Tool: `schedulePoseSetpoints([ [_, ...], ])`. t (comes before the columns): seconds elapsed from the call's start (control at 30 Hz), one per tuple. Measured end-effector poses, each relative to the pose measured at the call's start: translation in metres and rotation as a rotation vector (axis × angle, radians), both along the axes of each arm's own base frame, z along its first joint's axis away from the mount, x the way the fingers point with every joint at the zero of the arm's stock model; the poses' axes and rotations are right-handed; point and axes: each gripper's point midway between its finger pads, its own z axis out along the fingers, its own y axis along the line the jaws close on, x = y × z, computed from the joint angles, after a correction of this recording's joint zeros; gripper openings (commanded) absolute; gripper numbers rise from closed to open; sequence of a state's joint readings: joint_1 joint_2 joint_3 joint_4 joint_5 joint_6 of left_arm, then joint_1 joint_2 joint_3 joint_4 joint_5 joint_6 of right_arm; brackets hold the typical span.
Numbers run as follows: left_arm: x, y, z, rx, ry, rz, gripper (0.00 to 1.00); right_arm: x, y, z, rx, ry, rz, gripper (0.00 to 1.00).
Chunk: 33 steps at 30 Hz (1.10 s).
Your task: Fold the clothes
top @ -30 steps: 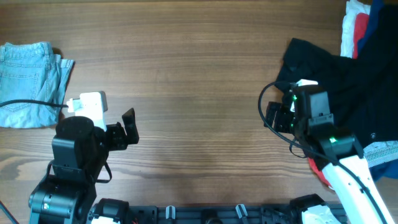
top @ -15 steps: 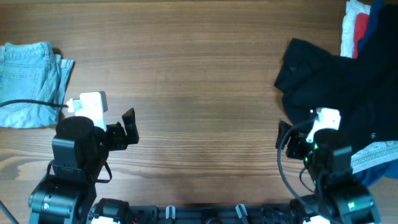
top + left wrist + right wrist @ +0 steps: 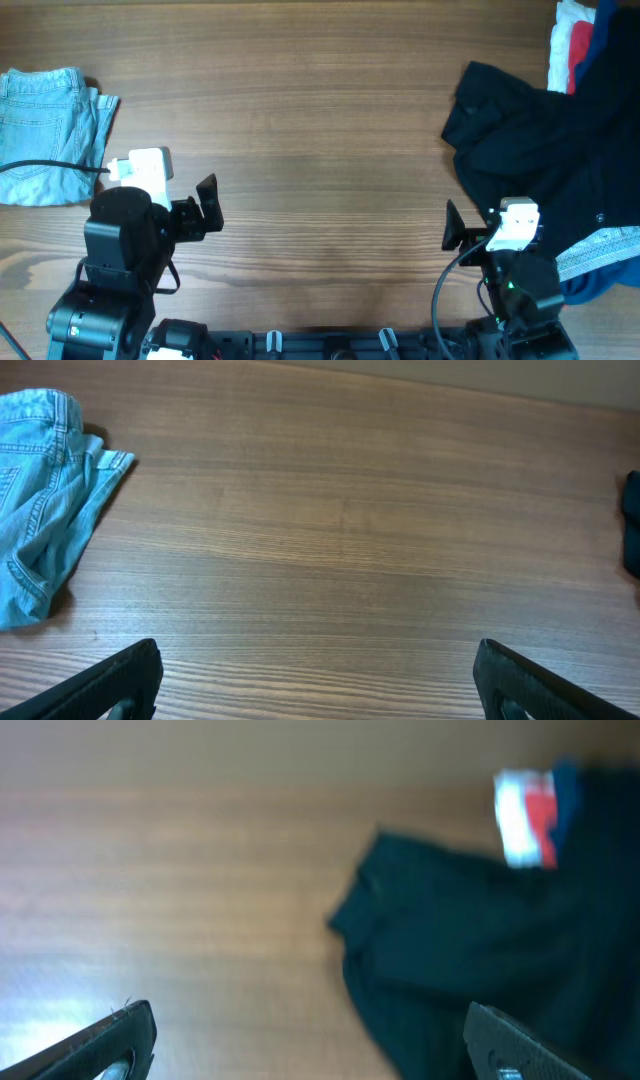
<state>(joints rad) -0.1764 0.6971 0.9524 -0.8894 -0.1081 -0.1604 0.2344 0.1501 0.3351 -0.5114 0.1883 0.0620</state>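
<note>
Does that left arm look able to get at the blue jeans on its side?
Probably yes. The jeans lie close beside the left gripper, whose jaws stand open and empty, with only bare table between them.

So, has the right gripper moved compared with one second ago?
Yes. In the overhead view the right gripper has pulled back from the left edge of the black garment toward the bottom of the picture.

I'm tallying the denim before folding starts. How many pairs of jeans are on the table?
1. The jeans lie bunched at the far left of the table. The black garment heaped at right could hide more.
</note>
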Motion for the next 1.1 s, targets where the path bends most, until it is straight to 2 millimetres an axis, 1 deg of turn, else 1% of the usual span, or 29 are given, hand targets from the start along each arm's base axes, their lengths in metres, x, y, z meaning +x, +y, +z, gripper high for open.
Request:
schedulePoseSetpoints([
  [0.07, 0.0, 0.0, 0.0, 0.0, 0.0, 0.0, 1.0, 0.006, 0.001, 0.022, -0.027, -0.119, 0.018, 1.0],
  [0.1, 0.0, 0.0, 0.0, 0.0, 0.0, 0.0, 1.0, 0.009, 0.001, 0.027, -0.023, -0.17, 0.02, 1.0],
  [0.13, 0.0, 0.0, 0.0, 0.0, 0.0, 0.0, 1.0, 0.011, 0.002, 0.028, -0.022, -0.212, 0.025, 1.0],
  [0.2, 0.0, 0.0, 0.0, 0.0, 0.0, 0.0, 1.0, 0.016, 0.004, 0.022, -0.017, -0.293, 0.041, 1.0],
  [0.3, 0.0, 0.0, 0.0, 0.0, 0.001, 0.0, 1.0, 0.023, 0.009, 0.019, -0.008, -0.383, 0.068, 1.0],
  [0.37, 0.0, 0.0, 0.0, 0.0, 0.0, 0.0, 1.0, 0.025, 0.011, 0.006, -0.026, -0.352, 0.086, 1.0],
  [0.4, 0.0, 0.0, 0.0, 0.0, 0.0, 0.0, 1.0, 0.025, 0.015, -0.005, -0.058, -0.32, 0.111, 1.0],
  [0.43, 0.0, 0.0, 0.0, 0.0, 0.0, 0.0, 1.0, 0.024, 0.017, -0.006, -0.075, -0.318, 0.128, 1.0],
  [0.6, 0.0, 0.0, 0.0, 0.0, 0.0, 0.0, 1.0, 0.024, 0.022, -0.006, -0.1, -0.323, 0.164, 1.0],
  [0.73, 0.0, 0.0, 0.0, 0.0, 0.0, 0.0, 1.0, 0.025, 0.011, -0.006, -0.106, -0.32, 0.125, 1.0],
  [1.1, 0.0, 0.0, 0.0, 0.0, 0.0, 0.0, 1.0, 0.025, 0.012, -0.006, -0.058, -0.317, 0.117, 1.0],
])
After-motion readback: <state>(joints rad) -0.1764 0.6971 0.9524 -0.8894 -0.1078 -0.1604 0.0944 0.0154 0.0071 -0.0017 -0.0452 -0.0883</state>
